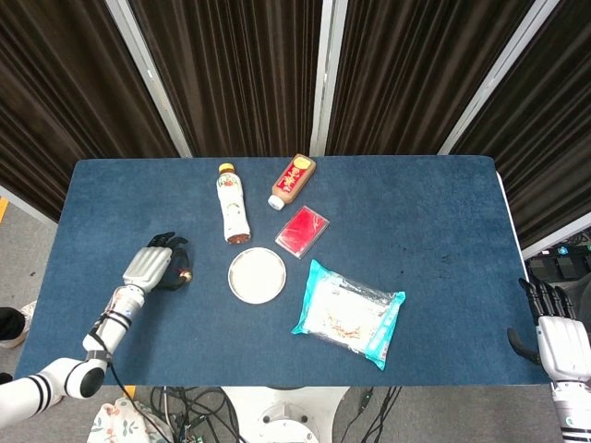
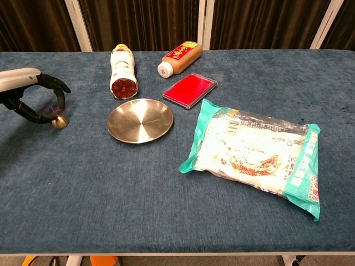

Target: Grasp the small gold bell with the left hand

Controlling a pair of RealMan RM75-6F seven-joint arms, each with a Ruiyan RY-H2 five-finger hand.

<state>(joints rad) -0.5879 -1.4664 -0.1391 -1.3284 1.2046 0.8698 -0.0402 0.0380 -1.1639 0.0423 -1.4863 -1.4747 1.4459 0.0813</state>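
Observation:
The small gold bell point(image 2: 60, 121) with a red loop sits on the blue cloth at the far left, left of the metal dish; in the head view the bell point(image 1: 186, 273) shows just right of the fingers. My left hand point(image 2: 30, 97) curls over it, a fingertip coming down on its top and the thumb against its left side, not yet pinching it. From above, the left hand point(image 1: 152, 267) covers only part of the bell. My right hand point(image 1: 558, 338) hangs off the table's right edge, fingers apart, holding nothing.
A round metal dish point(image 2: 140, 120) lies right of the bell. Behind it lie a white bottle point(image 2: 122, 71), a brown bottle point(image 2: 179, 57) and a red flat box point(image 2: 189, 89). A teal-edged food bag point(image 2: 256, 152) lies at the centre right.

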